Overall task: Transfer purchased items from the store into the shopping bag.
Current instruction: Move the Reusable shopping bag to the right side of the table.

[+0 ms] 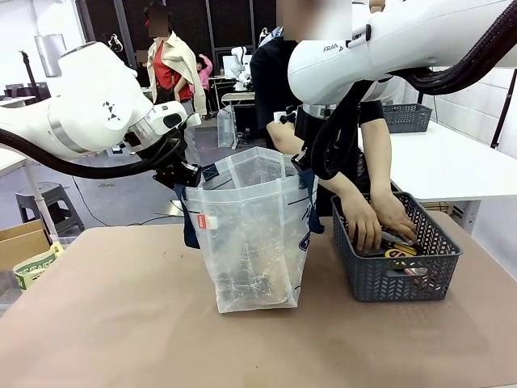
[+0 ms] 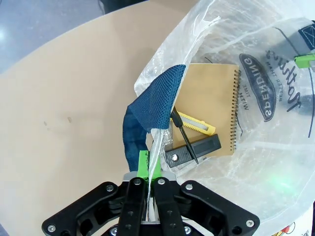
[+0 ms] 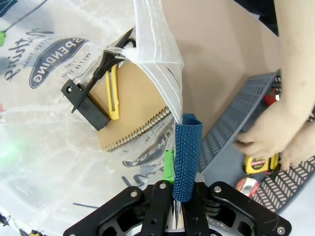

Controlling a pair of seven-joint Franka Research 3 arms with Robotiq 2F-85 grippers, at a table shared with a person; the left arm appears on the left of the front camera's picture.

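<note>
Front camera: fixed on the robot's side, low over the worktop (image 1: 97, 323), facing a person (image 1: 271, 81) across it, shopping bag (image 1: 254, 234) centre frame and grey basket (image 1: 396, 271) at right. The wrist cameras look steeply down at close range, past the left end effector (image 2: 149, 169) and the right end effector (image 3: 177, 174), into the bag's mouth from opposite rims. Both share the notebook (image 2: 211, 93) and yellow cutter (image 2: 197, 124) on its floor; the right also catches the basket.

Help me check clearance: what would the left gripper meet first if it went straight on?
The blue strap of the bag it grips, right ahead of the left gripper. Past that, probably the black tool at the bag's bottom; depth is unclear.
</note>
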